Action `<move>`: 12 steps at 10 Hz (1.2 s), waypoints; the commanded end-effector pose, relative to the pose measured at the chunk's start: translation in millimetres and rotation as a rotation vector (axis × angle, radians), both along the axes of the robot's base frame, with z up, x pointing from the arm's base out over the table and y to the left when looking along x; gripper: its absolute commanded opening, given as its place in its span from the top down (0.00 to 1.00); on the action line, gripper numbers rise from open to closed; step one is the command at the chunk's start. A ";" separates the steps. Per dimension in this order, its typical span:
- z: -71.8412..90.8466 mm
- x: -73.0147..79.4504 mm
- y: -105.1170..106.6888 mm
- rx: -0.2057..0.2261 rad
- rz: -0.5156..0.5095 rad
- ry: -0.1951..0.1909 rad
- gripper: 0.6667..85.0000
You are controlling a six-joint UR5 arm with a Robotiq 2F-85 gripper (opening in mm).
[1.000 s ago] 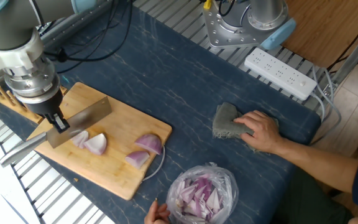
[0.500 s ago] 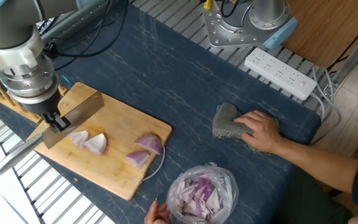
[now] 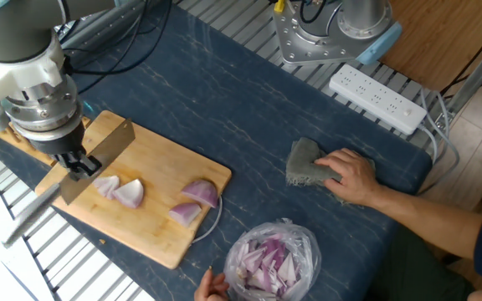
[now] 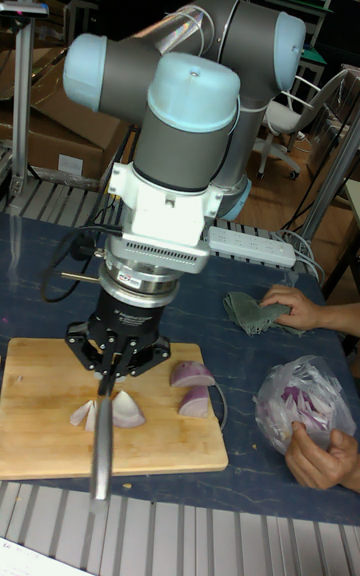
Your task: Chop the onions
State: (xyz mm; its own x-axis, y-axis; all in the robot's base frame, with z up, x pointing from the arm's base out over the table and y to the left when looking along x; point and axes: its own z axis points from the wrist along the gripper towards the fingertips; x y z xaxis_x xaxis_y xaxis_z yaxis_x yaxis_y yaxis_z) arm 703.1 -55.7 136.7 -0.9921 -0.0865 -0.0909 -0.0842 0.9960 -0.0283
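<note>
Steel blade: your gripper (image 3: 77,162) has its fingers clamped on the knife (image 3: 74,171); the blade runs up and right of the fingers, the handle hangs off the near-left board edge.
Blade height: you hold it raised and tilted just above the left pair of onions; in the tall fixed view the handle points down beside them.
Onions, left: two pale wedges (image 3: 121,190) lie touching, directly under the gripper (image 4: 118,356).
Onions, right: two purple-skinned pieces (image 3: 194,203) sit near the right edge of the cutting board (image 3: 153,230), apart from the blade.
Bag: clear plastic bag (image 3: 273,257) of chopped bits, off the board, with a hand (image 4: 322,460) on it.
Other hand: it rests on a grey cloth (image 3: 306,165), well apart.
Risk, slip: wedges rest on curved skin; a tilted chop could roll them.
Risk, board: nothing pins it, so a hard cut may shift it.
Risk, people: keep their hands clear of your swing.
</note>
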 end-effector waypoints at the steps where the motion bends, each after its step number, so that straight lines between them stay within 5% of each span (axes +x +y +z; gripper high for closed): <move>1: 3.7 -6.5 14.0 0.041 0.027 0.021 0.99; 6: -13.7 -7.0 13.3 0.099 0.012 -0.007 0.99; 12: -31.2 -17.0 18.7 0.072 -0.035 -0.005 0.99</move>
